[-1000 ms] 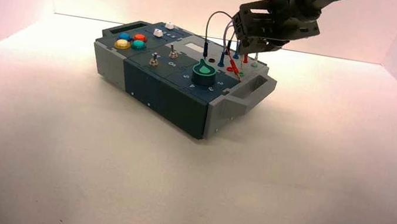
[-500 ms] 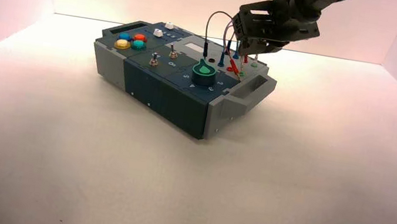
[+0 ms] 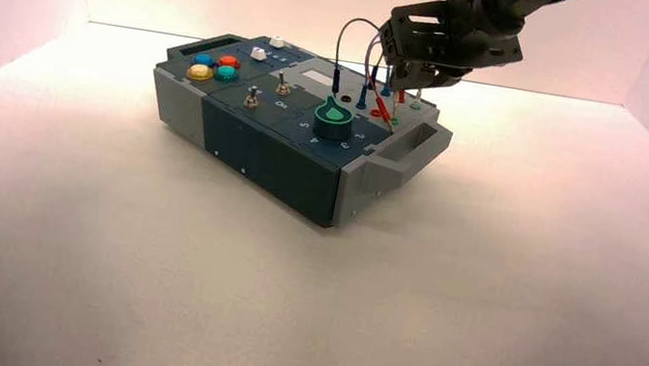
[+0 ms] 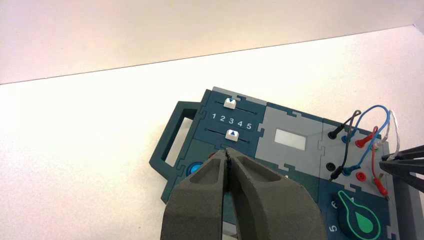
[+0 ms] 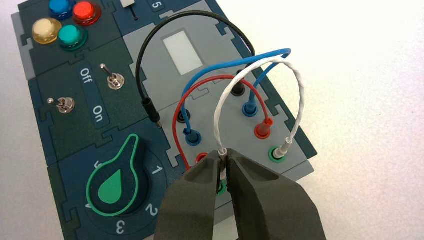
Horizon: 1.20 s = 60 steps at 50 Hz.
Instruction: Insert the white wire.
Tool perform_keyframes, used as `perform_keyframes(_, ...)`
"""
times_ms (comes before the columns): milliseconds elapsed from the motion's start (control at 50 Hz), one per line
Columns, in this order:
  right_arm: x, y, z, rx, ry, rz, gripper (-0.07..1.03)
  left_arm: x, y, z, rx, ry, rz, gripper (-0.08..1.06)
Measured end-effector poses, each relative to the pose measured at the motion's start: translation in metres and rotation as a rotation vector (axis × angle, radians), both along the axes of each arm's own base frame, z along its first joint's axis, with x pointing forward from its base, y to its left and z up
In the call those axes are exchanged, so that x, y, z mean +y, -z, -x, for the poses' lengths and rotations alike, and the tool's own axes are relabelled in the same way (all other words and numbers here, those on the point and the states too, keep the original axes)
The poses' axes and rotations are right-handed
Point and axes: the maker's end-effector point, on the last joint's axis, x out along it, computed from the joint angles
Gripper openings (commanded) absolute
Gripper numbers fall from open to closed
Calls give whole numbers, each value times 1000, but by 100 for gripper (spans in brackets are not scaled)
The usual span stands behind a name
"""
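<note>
The white wire (image 5: 300, 85) arches over the box's grey socket panel. One pale plug (image 5: 284, 147) stands in a green socket. My right gripper (image 5: 224, 162) is shut on the wire's other plug, just above a second green socket (image 5: 220, 187); its fingers hide the plug's tip. In the high view the right gripper (image 3: 409, 79) hangs over the far right corner of the box (image 3: 286, 153). The left gripper (image 4: 227, 150) is shut with nothing between its fingers, and its wrist view shows the white wire (image 4: 395, 130) far off.
Blue (image 5: 215, 67), red (image 5: 210, 80) and black (image 5: 165, 25) wires arch over the same panel, close around the white one. A green knob (image 5: 117, 182), two toggle switches (image 5: 114, 80), coloured buttons (image 5: 70, 35) and two sliders (image 4: 231, 134) fill the rest of the box top.
The right gripper has held still over the socket panel. Its grip on the white plug is unchanged.
</note>
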Motion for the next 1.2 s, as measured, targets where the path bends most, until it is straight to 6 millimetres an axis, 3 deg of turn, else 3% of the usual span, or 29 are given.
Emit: perform_keyframes(1200, 0, 4, 5, -7, -1, -2, -2, 5, -5, -6, -12, -16, 2, -3)
